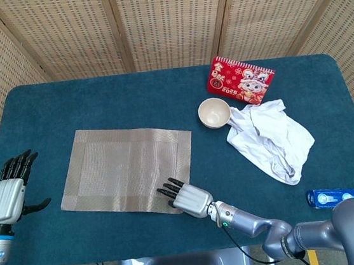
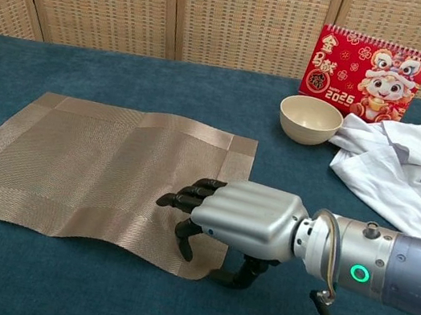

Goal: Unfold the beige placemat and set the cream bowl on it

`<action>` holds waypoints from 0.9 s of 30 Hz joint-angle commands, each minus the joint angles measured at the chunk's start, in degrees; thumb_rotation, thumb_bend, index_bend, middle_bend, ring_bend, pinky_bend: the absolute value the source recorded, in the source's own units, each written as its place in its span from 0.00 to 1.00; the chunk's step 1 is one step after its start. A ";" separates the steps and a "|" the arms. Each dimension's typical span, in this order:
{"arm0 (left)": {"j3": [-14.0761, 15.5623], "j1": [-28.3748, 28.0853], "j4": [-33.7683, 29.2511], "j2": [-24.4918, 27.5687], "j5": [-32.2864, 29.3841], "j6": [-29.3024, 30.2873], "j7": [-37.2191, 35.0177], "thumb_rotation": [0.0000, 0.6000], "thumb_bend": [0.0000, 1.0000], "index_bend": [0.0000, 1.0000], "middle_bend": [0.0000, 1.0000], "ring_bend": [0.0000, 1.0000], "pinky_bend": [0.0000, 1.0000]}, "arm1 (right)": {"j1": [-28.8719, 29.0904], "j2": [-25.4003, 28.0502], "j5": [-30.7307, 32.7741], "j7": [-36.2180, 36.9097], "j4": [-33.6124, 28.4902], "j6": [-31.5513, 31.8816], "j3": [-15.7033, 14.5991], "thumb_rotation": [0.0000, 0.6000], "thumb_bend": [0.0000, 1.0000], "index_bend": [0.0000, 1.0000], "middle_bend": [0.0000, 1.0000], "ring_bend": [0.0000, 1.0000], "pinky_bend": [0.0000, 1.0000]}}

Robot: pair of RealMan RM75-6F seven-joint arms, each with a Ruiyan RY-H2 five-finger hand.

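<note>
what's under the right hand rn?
The near right corner of the beige placemat, lying open on the table. The right hand covers that corner's edge, so fingertip contact isn't clear.

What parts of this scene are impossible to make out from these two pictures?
- Part of the right edge of the beige placemat: chest view, covered by the right hand.
- Left hand: missing from the chest view.
- Blue package: head view, partly behind the right arm, print too small.
- Red calendar: lower edge hidden by the cream bowl and white cloth.
</note>
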 commanded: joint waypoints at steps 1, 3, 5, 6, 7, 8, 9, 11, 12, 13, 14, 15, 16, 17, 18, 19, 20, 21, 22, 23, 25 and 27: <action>0.00 -0.02 0.02 -0.01 -0.01 -0.08 0.01 1.00 0.00 0.00 0.00 0.00 0.00 | -0.05 -0.10 -0.21 0.34 0.25 0.12 -0.16 1.00 0.56 0.46 0.03 0.00 0.00; 0.03 -0.05 0.03 -0.03 0.03 -0.15 0.07 1.00 0.00 0.00 0.00 0.00 0.00 | -0.10 -0.15 -0.37 0.60 0.42 0.25 -0.26 1.00 0.56 0.47 0.04 0.00 0.00; 0.04 -0.11 0.04 -0.08 0.02 -0.27 0.16 1.00 0.00 0.00 0.00 0.00 0.00 | -0.11 -0.21 -0.59 0.85 0.59 0.40 -0.32 1.00 0.56 0.48 0.04 0.00 0.00; 0.05 -0.12 0.03 -0.10 0.02 -0.30 0.21 1.00 0.00 0.00 0.00 0.00 0.00 | -0.12 -0.23 -0.66 0.96 0.65 0.46 -0.34 1.00 0.56 0.48 0.04 0.00 0.00; 0.04 -0.14 0.04 -0.11 0.02 -0.32 0.25 1.00 0.00 0.00 0.00 0.00 0.00 | -0.13 -0.26 -0.73 1.03 0.72 0.53 -0.34 1.00 0.56 0.48 0.04 0.00 0.00; 0.04 -0.14 0.03 -0.12 0.01 -0.33 0.28 1.00 0.00 0.00 0.00 0.00 0.00 | -0.13 -0.29 -0.78 1.12 0.76 0.59 -0.33 1.00 0.56 0.48 0.04 0.00 0.00; 0.04 -0.14 0.02 -0.14 0.01 -0.32 0.34 1.00 0.00 0.00 0.00 0.00 0.00 | -0.13 -0.31 -0.84 1.26 0.79 0.65 -0.33 1.00 0.56 0.49 0.04 0.00 0.00; 0.03 -0.13 0.00 -0.15 0.00 -0.31 0.36 1.00 0.00 0.00 0.00 0.00 0.00 | -0.12 -0.33 -0.91 1.40 0.86 0.69 -0.33 1.00 0.57 0.50 0.04 0.00 0.00; 0.02 -0.11 0.00 -0.16 -0.01 -0.27 0.38 1.00 0.00 0.00 0.00 0.00 0.00 | -0.13 -0.36 -0.95 1.44 0.93 0.71 -0.36 1.00 0.58 0.50 0.04 0.00 0.00; 0.01 -0.10 -0.01 -0.16 0.01 -0.22 0.39 1.00 0.00 0.00 0.00 0.00 0.00 | -0.15 -0.41 -1.00 1.50 1.03 0.71 -0.41 1.00 0.59 0.50 0.04 0.00 0.00; 0.02 -0.09 -0.03 -0.16 0.05 -0.22 0.40 1.00 0.00 0.00 0.00 0.00 0.00 | -0.17 -0.45 -1.03 1.55 1.14 0.69 -0.49 1.00 0.60 0.51 0.04 0.00 0.00; 0.03 -0.09 -0.04 -0.16 0.06 -0.22 0.40 1.00 0.00 0.00 0.00 0.00 0.00 | -0.18 -0.48 -1.09 1.58 1.23 0.72 -0.54 1.00 0.61 0.51 0.04 0.00 0.00; 0.03 -0.09 -0.04 -0.15 0.05 -0.24 0.41 1.00 0.00 0.00 0.00 0.00 0.00 | -0.20 -0.52 -1.15 1.59 1.32 0.75 -0.59 1.00 0.61 0.52 0.05 0.00 0.00; 0.03 -0.10 -0.05 -0.16 0.04 -0.27 0.44 1.00 0.00 0.00 0.00 0.00 0.00 | -0.24 -0.56 -1.23 1.66 1.39 0.82 -0.65 1.00 0.62 0.52 0.05 0.00 0.00; 0.04 -0.12 -0.04 -0.17 0.05 -0.30 0.48 1.00 0.00 0.00 0.00 0.00 0.00 | -0.25 -0.58 -1.29 1.70 1.45 0.87 -0.67 1.00 0.62 0.53 0.05 0.00 0.00; 0.05 -0.14 -0.05 -0.18 0.04 -0.35 0.51 1.00 0.00 0.00 0.00 0.00 0.00 | -0.26 -0.61 -1.36 1.71 1.48 0.93 -0.67 1.00 0.62 0.54 0.05 0.00 0.00; 0.06 -0.15 -0.06 -0.19 0.06 -0.36 0.55 1.00 0.00 0.00 0.00 0.00 0.00 | -0.26 -0.62 -1.40 1.69 1.51 0.97 -0.66 1.00 0.62 0.54 0.05 0.00 0.00; 0.06 -0.15 -0.08 -0.19 0.09 -0.37 0.58 1.00 0.00 0.00 0.00 0.00 0.00 | -0.27 -0.65 -1.41 1.67 1.56 0.98 -0.68 1.00 0.62 0.54 0.05 0.00 0.00; 0.06 -0.16 -0.07 -0.19 0.10 -0.36 0.60 1.00 0.00 0.00 0.00 0.00 0.00 | -0.28 -0.69 -1.40 1.68 1.58 0.97 -0.68 1.00 0.63 0.54 0.05 0.00 0.00; 0.06 -0.16 -0.06 -0.21 0.09 -0.38 0.59 1.00 0.00 0.00 0.00 0.00 0.00 | -0.28 -0.72 -1.37 1.69 1.61 0.94 -0.67 1.00 0.63 0.55 0.05 0.00 0.00; 0.06 -0.16 -0.06 -0.21 0.08 -0.39 0.55 1.00 0.00 0.00 0.00 0.00 0.00 | -0.28 -0.76 -1.38 1.63 1.66 0.93 -0.67 1.00 0.64 0.56 0.05 0.00 0.00; 0.03 -0.15 -0.06 -0.17 0.03 -0.40 0.49 1.00 0.00 0.00 0.00 0.00 0.00 | -0.29 -0.89 -1.50 1.52 1.83 0.99 -0.73 1.00 0.64 0.57 0.05 0.00 0.00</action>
